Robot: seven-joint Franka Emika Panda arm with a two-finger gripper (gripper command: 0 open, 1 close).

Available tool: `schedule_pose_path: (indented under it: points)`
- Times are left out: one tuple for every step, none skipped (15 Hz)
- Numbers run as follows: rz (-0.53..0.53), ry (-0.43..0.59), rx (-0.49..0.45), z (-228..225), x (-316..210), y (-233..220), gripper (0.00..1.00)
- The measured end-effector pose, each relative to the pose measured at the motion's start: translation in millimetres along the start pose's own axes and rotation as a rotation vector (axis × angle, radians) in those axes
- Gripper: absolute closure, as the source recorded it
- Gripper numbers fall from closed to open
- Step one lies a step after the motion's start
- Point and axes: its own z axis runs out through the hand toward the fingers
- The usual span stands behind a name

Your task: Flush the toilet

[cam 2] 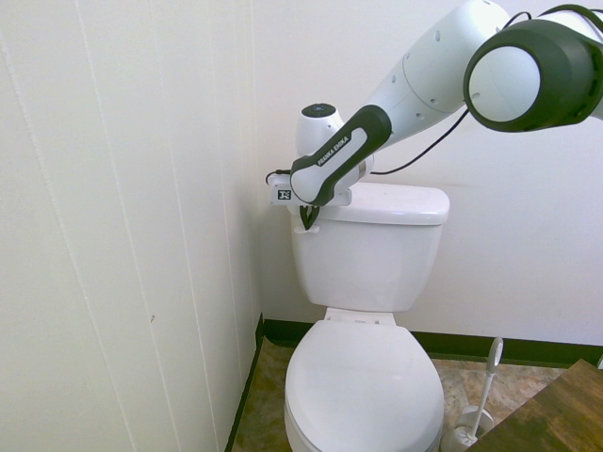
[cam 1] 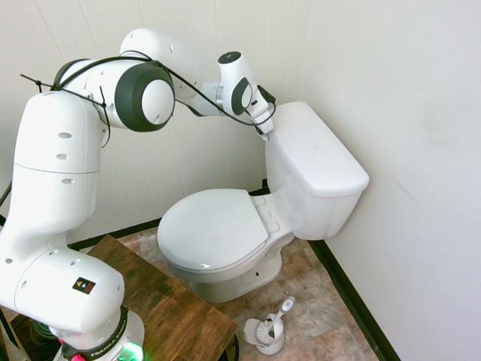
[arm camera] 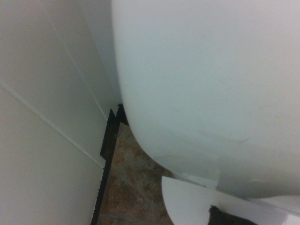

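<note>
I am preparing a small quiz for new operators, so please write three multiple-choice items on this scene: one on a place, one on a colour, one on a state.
1. Where is the toilet brush?
A) on the tank lid
B) on the floor beside the toilet
C) on the seat lid

2. What colour is the strip along the foot of the walls?
A) dark
B) white
C) yellow

3. How is the seat lid?
A) raised
B) missing
C) down

Key:
1 B: the toilet brush stands in its holder on the floor, next to the toilet.
2 A: the strip looks nearly black against the pale walls.
3 C: the seat lid lies flat over the bowl.
</note>
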Motion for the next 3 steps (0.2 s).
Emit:
schedule_pose_path:
  points:
    - [-0.002,0.000,-0.002,1.0,-1.0,-1.1,1.00]
    - [-0.003,0.000,-0.002,2.1,-1.9,-1.9,1.00]
    - [-0.004,0.000,-0.001,2.8,-2.6,-2.8,1.00]
